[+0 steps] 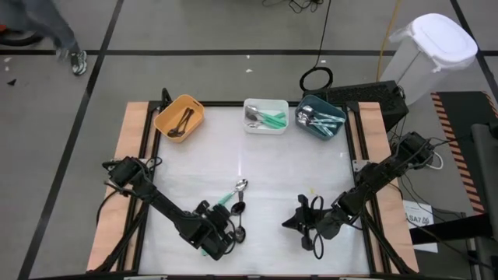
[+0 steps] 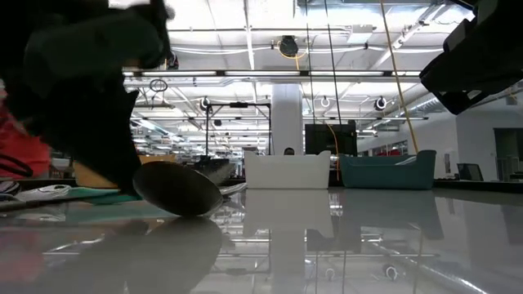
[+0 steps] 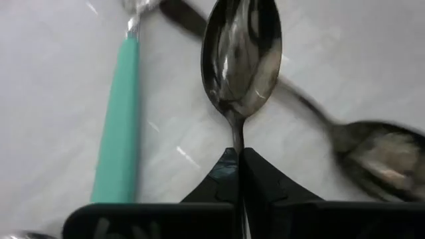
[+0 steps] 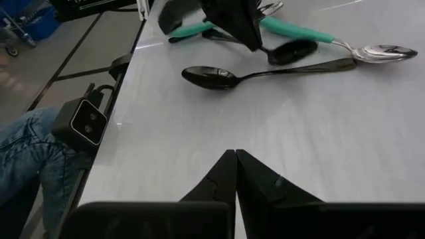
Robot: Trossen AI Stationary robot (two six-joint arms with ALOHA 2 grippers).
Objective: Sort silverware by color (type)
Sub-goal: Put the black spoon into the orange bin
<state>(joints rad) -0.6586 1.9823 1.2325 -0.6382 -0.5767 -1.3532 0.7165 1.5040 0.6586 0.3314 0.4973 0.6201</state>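
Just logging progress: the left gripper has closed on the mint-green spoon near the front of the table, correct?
Not quite. The left wrist view shows the left gripper shut on the dark spoon, gripping its thin neck; the mint-green spoon lies beside it, untouched.

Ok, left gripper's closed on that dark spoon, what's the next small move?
Probably lift straight up. The left gripper is shut on the dark spoon at its neck, while a mint-handled spoon and another dark spoon lie close beside it on the table.
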